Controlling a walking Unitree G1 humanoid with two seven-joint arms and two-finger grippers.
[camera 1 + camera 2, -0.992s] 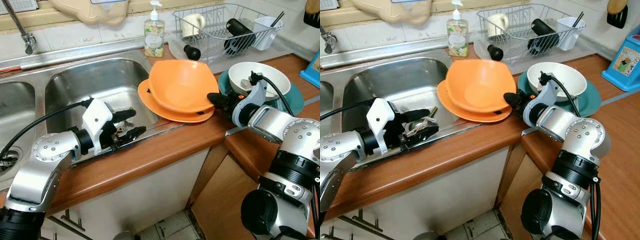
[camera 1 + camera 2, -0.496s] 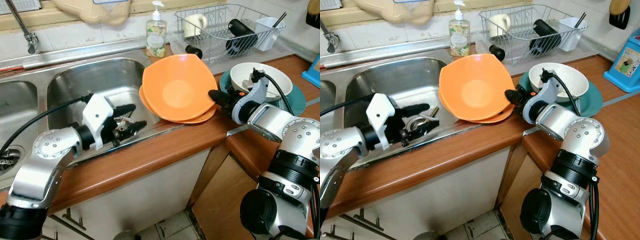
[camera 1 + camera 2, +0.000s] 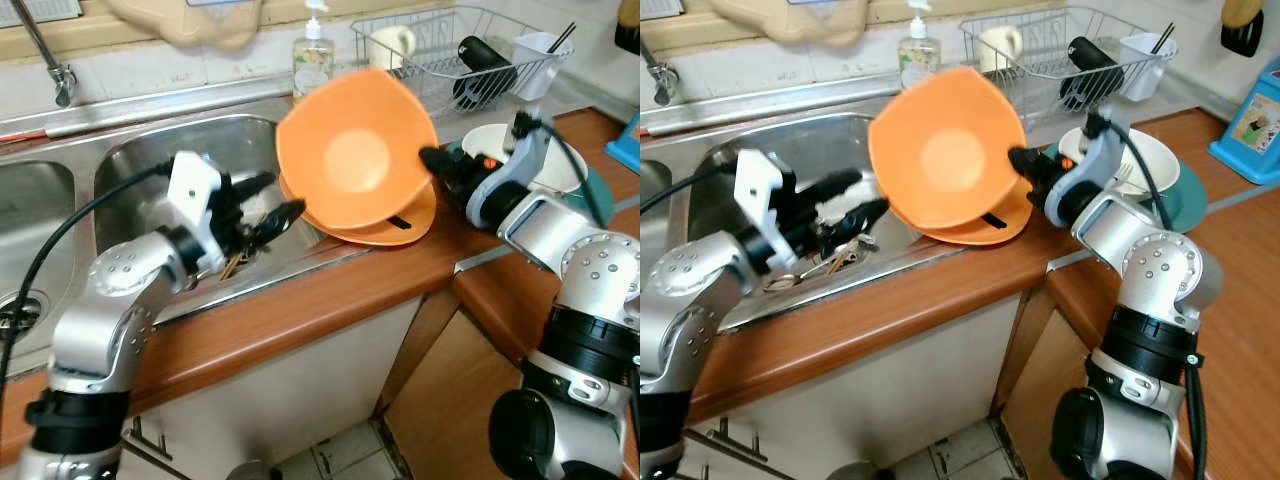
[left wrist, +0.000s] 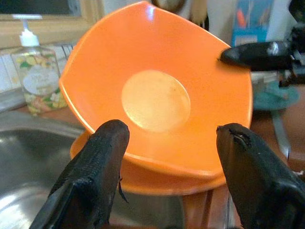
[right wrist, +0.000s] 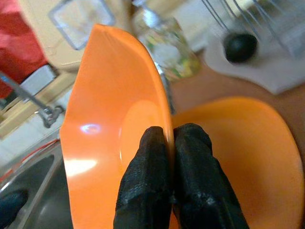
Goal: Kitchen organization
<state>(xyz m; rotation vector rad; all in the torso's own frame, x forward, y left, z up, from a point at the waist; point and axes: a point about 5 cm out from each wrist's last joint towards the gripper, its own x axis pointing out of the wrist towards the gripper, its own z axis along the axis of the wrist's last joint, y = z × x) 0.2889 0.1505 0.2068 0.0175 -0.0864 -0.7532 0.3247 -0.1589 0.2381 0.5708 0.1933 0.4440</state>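
My right gripper point(image 3: 428, 160) is shut on the rim of an orange bowl point(image 3: 355, 150) and holds it tilted on edge, with its hollow facing the sink. The pinch on the rim point(image 5: 170, 134) is plain in the right wrist view. Under the bowl an orange plate point(image 3: 405, 218) lies on the wooden counter. My left gripper point(image 3: 285, 193) is open above the sink's front right corner, pointing at the bowl and a short way from it. In the left wrist view the bowl point(image 4: 157, 95) sits between the two spread fingers point(image 4: 95, 176) without touching them.
A steel sink point(image 3: 190, 155) holds loose cutlery point(image 3: 235, 262). Behind the bowl stand a soap bottle point(image 3: 313, 55) and a wire dish rack point(image 3: 470, 50). A white bowl point(image 3: 1145, 160) rests on a teal plate point(image 3: 1188, 205) at the right. A blue box point(image 3: 1252, 115) stands further right.
The right gripper has raised the orange bowl off the plate and tipped it up on edge. The left gripper has risen higher above the sink towards the bowl.
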